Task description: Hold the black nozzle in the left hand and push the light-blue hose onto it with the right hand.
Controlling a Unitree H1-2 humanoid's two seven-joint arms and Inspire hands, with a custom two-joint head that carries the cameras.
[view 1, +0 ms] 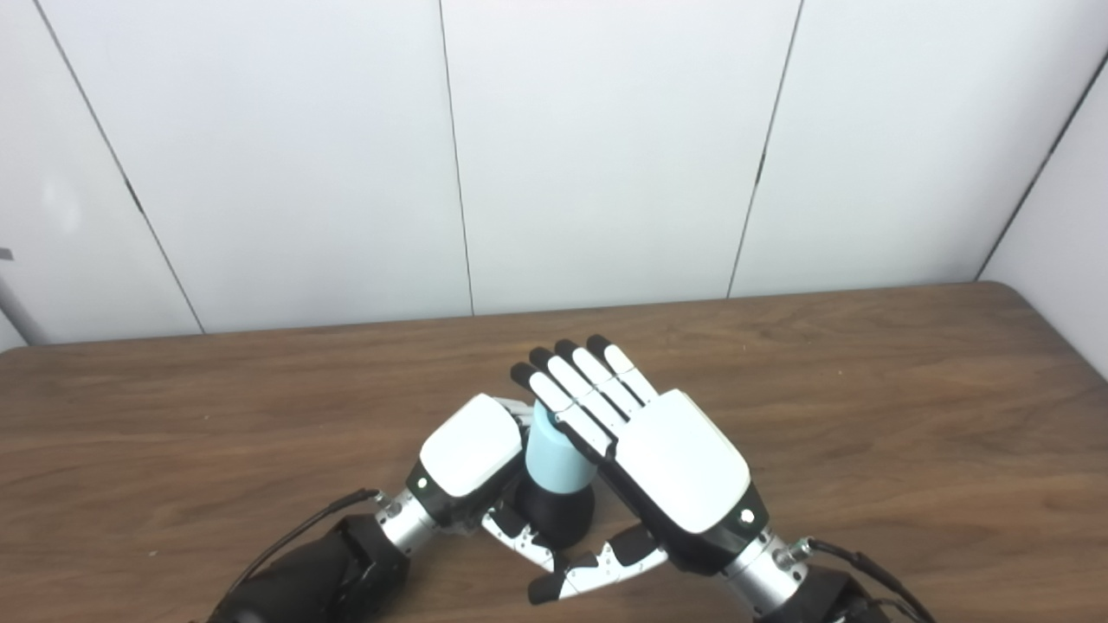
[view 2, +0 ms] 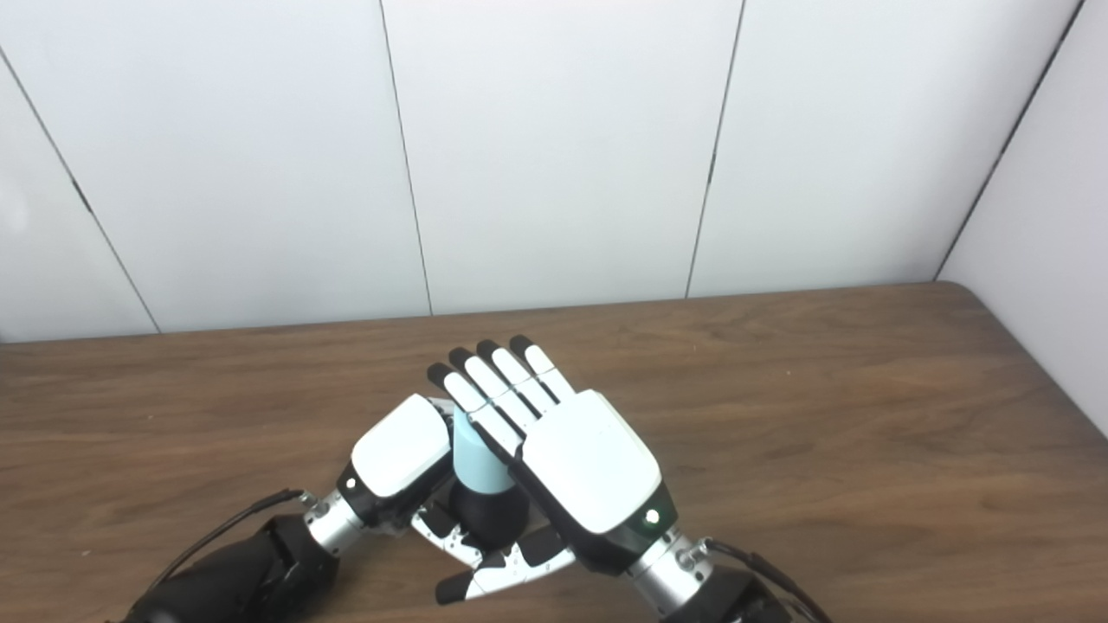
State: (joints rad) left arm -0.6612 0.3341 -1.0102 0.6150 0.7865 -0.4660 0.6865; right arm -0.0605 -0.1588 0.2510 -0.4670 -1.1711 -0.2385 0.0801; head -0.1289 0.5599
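Note:
The black nozzle (view 1: pixel 554 512) stands upright near the table's front, with the short light-blue hose (view 1: pixel 552 457) seated on top of it. My left hand (view 1: pixel 472 446) wraps the pair from the left; its thumb (view 1: pixel 512 529) crosses in front of the nozzle base and its fingers are mostly hidden behind the hose. My right hand (view 1: pixel 666 459) is on the right side, fingers (view 1: pixel 578 389) straight and together, lying flat against the hose's top and right side, thumb (view 1: pixel 597 571) spread out below. It grips nothing. Both hands also show in the right eye view, left (view 2: pixel 400 450) and right (view 2: pixel 584 472).
The brown wooden table (view 1: pixel 866 389) runs back to a white panelled wall (view 1: pixel 606 147). The table's right corner lies by a side wall (view 1: pixel 1065 234). A black cable (view 1: pixel 303 532) trails from my left wrist.

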